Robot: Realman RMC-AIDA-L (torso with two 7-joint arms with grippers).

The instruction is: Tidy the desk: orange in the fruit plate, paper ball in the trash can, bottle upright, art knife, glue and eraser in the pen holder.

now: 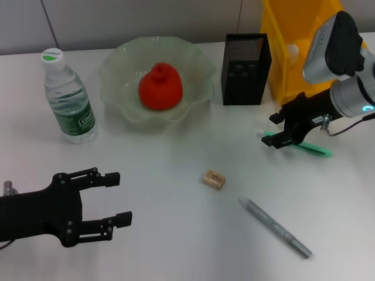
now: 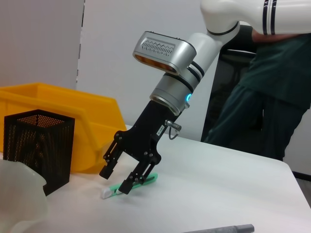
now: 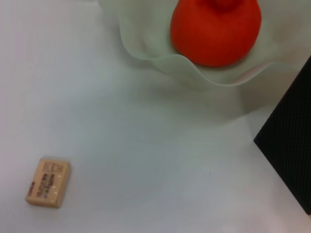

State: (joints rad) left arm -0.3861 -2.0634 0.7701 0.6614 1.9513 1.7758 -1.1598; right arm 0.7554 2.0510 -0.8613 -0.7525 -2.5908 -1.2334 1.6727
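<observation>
The white tabletop carries everything. At its far right edge stands a yellow bin, presumably the trash can; a white paper ball shows inside it, so that step looks done. The plate sits at the back with the orange already in it, and the bottle stands upright to its left, so those need nothing more. The black mesh holder stands just left of the bin, near the small items that belong in it.

The right pincer is tilted down over the green knife, which lies flat on the tabletop in front of the bin. Its fingers are spread, one tip at or touching the knife's near end, nothing gripped: likely lining up a pick. The left pincer hovers open and idle at the near left, out of the way.

The grey glue stick lies at the near right, and the eraser mid-table, both waiting.
</observation>
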